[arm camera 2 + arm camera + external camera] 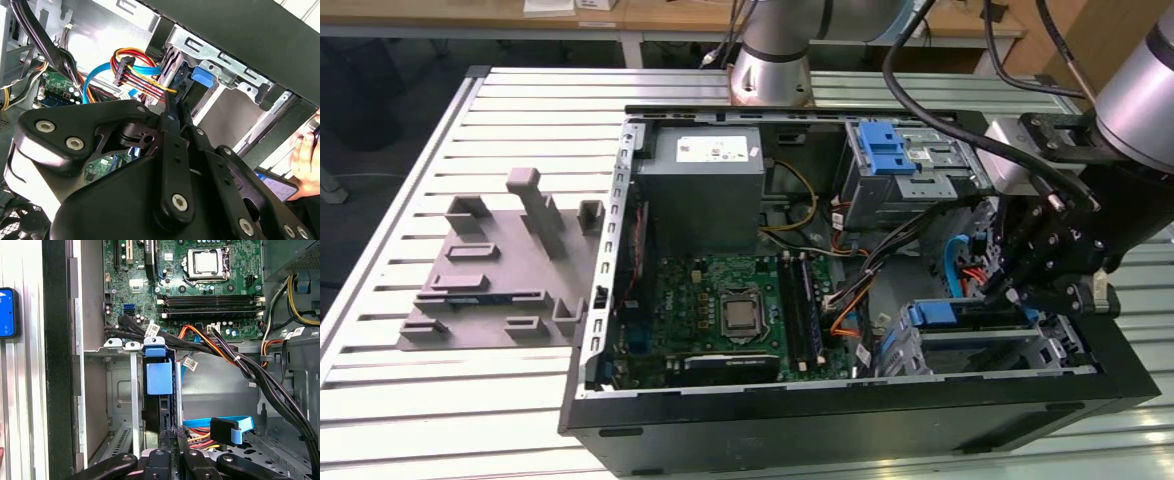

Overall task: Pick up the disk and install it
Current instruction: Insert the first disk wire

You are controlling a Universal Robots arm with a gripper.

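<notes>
Computer case (854, 420): black outer shell, silver-grey inside. Motherboard (720, 310): green. Power supply (707, 190): grey, white sticker. Far drive cage latch (885, 150): blue. Disk (159, 377) frame: blue; body dark. Cable bundle (210, 347): orange, red, yellow, black; flat cable (220, 421) light blue. Gripper (1034, 285): black. Fixture block (494, 270) on exterior view's left: grey. Table (400, 400): ribbed silver.

Slatted metal table (400, 400) — open computer case (854, 420) and, seemingly, a grey fixture tray (494, 280) directly on it.

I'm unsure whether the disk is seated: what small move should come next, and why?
Probably press the disk slightly deeper along its slot: it stands on edge inside the metal cage, with the gripper right at its near edge.
</notes>
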